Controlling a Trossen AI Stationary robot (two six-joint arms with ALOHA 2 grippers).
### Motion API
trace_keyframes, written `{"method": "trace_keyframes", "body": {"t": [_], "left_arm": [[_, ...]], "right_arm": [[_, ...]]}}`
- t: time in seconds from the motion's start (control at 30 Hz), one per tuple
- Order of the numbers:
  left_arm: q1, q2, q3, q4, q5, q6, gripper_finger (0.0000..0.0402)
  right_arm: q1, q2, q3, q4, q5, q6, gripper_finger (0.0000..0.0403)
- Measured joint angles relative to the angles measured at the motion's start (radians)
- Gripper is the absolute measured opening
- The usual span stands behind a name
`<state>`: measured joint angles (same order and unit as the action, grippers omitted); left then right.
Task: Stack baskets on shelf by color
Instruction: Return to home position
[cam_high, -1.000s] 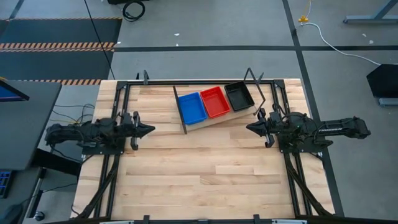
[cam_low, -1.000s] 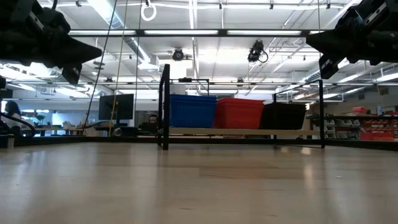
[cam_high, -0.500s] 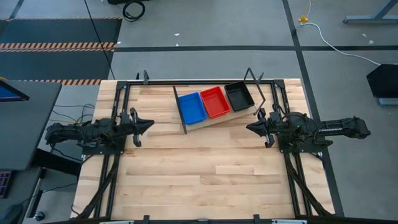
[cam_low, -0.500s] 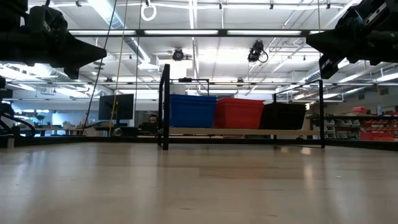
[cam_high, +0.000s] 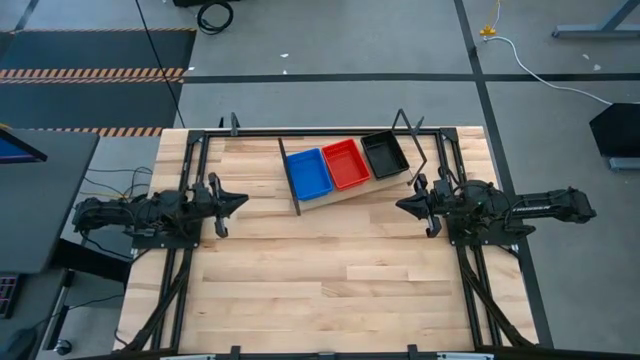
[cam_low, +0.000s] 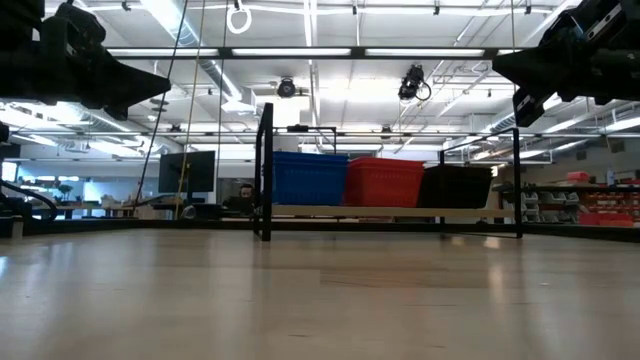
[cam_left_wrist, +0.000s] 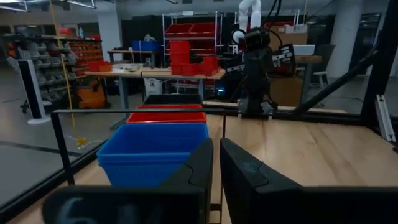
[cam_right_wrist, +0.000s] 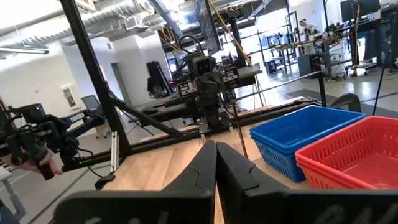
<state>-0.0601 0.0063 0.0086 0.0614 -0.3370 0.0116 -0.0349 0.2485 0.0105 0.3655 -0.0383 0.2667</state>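
1. baskets (cam_high: 346, 163) sorted blue, red, black on shelf (cam_high: 350, 192), between the two pincers, slightly beyond their tips.
2. left gripper (cam_high: 240, 201) and right gripper (cam_high: 400, 205) both clenched empty, clear of it.
3. looks like homing; next just park both arms.

Pale wooden plank surface (cam_high: 330, 270) with a soft sheen, smooth plastic mesh blue baskets (cam_high: 308, 173), red baskets (cam_high: 346, 163) and black baskets (cam_high: 384, 154), light wood shelf (cam_high: 340, 193) with black metal wire ends, matt dark shells on my left end effector (cam_high: 243, 200) and right end effector (cam_high: 399, 205)
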Motion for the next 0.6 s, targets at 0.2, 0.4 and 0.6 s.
{"method": "trace_keyframes", "body": {"t": [0.2, 0.4, 0.6], "left_arm": [[0.000, 0.000, -0.001, 0.010, 0.000, -0.142, 0.0042], [0.000, 0.000, -0.001, 0.042, -0.002, -0.235, 0.0044], [0.000, 0.000, -0.001, 0.045, -0.002, -0.235, 0.0036]], "right_arm": [[0.000, 0.000, 0.000, 0.000, 0.000, 0.000, 0.0009], [0.000, 0.000, 0.000, 0.000, 0.000, 0.000, 0.0009], [0.000, 0.000, 0.000, 0.000, 0.000, 0.000, 0.0009]]}}
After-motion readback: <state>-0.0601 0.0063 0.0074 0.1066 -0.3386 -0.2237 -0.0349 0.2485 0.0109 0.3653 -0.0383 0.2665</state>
